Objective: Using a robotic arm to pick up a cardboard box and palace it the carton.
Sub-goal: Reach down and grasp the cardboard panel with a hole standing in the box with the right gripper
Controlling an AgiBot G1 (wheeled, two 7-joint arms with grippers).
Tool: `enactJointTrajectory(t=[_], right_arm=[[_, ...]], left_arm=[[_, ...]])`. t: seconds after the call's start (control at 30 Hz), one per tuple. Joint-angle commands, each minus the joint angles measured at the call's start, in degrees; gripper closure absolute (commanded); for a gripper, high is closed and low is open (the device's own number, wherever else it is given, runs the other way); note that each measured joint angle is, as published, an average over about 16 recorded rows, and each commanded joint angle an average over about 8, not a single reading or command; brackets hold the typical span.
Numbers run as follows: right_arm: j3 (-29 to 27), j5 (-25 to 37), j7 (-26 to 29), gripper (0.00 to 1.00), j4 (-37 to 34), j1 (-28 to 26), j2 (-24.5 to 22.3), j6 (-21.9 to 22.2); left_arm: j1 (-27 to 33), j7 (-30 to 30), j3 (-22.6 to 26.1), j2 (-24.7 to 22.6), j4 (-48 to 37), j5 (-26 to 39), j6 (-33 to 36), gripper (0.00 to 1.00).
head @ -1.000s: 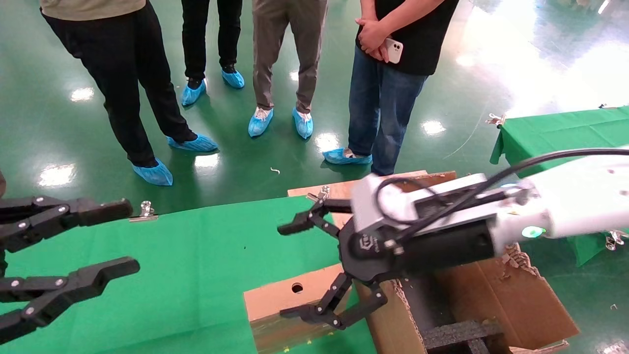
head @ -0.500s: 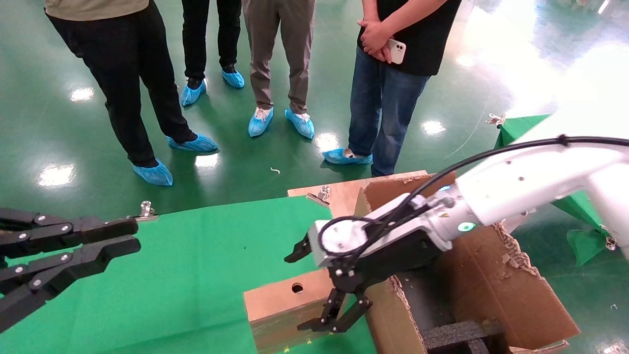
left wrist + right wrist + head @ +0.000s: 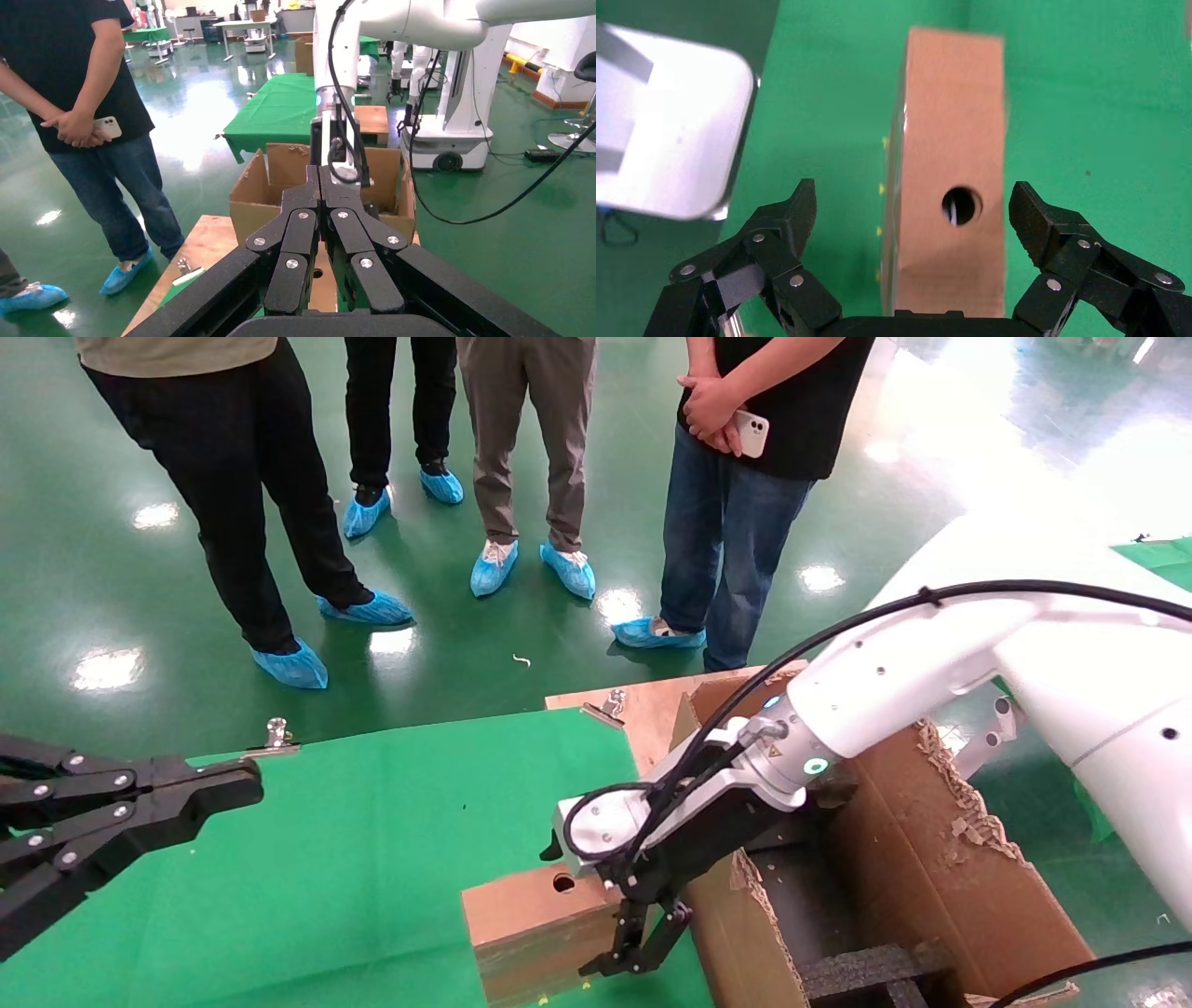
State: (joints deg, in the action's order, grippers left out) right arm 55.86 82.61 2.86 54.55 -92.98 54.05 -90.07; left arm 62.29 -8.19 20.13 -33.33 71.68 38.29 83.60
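The small brown cardboard box (image 3: 521, 915) with a round hole lies on the green cloth beside the carton; in the right wrist view (image 3: 954, 133) it lies lengthwise between the fingers. My right gripper (image 3: 573, 910) on the white robotic arm (image 3: 894, 682) points down over the box's carton-side end. It is open, with one finger on each side (image 3: 914, 203) and neither touching the box. The large carton (image 3: 931, 887) with ragged flaps and black foam stands at the table's right. My left gripper (image 3: 247, 784) is shut and empty at the far left, pointing toward the carton (image 3: 320, 175).
Several people in blue shoe covers (image 3: 494, 565) stand on the green floor beyond the table. A wooden board (image 3: 652, 705) with a metal clip (image 3: 610, 702) shows behind the carton. Another clip (image 3: 277, 736) sits at the cloth's far edge (image 3: 419, 728).
My right arm swung down and left, turning the gripper to point more steeply down over the box. My left gripper went from partly open to shut.
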Motion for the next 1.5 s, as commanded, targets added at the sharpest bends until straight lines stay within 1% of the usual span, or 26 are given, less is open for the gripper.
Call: enactJointTrajectory(t=[0.03, 0.1, 0.13, 0.23, 0.27, 0.3, 0.37, 0.4, 0.5, 0.53, 0.57, 1.5], right_arm=[[1.4, 1.2, -0.9, 0.0, -0.7, -0.7, 0.9, 0.1], [2.3, 1.8, -1.5, 0.0, -1.0, -1.3, 1.3, 0.1], [2.8, 2.0, -1.8, 0.0, -1.1, -1.5, 1.5, 0.1], [3.7, 2.3, -2.4, 0.0, -1.4, -2.0, 1.8, 0.3], [4.0, 2.4, -2.6, 0.04, -1.5, -2.2, 1.9, 0.3], [4.2, 2.5, -2.7, 0.12, -1.6, -2.3, 2.0, 0.3], [4.6, 2.5, -2.9, 0.37, -1.8, -2.6, 2.1, 0.4], [4.7, 2.5, -3.0, 0.5, -1.9, -2.6, 2.2, 0.4], [5.0, 2.5, -3.1, 0.87, -2.1, -2.8, 2.3, 0.4], [5.0, 2.5, -3.1, 0.96, -2.1, -2.8, 2.2, 0.4], [4.9, 2.5, -3.1, 1.0, -2.0, -2.8, 2.2, 0.4], [4.3, 2.3, -2.9, 1.0, -1.6, -2.4, 2.0, 0.4]], left_arm=[[0.0, 0.0, 0.0, 0.0, 0.0, 0.0, 0.0, 1.0], [0.0, 0.0, 0.0, 0.0, 0.0, 0.0, 0.0, 1.0], [0.0, 0.0, 0.0, 0.0, 0.0, 0.0, 0.0, 0.96], [0.0, 0.0, 0.0, 0.0, 0.0, 0.0, 0.0, 0.59], [0.0, 0.0, 0.0, 0.0, 0.0, 0.0, 0.0, 0.46], [0.0, 0.0, 0.0, 0.0, 0.0, 0.0, 0.0, 0.34], [0.0, 0.0, 0.0, 0.0, 0.0, 0.0, 0.0, 0.09], [0.0, 0.0, 0.0, 0.0, 0.0, 0.0, 0.0, 0.0], [0.0, 0.0, 0.0, 0.0, 0.0, 0.0, 0.0, 0.0], [0.0, 0.0, 0.0, 0.0, 0.0, 0.0, 0.0, 0.0], [0.0, 0.0, 0.0, 0.0, 0.0, 0.0, 0.0, 0.0], [0.0, 0.0, 0.0, 0.0, 0.0, 0.0, 0.0, 0.0]])
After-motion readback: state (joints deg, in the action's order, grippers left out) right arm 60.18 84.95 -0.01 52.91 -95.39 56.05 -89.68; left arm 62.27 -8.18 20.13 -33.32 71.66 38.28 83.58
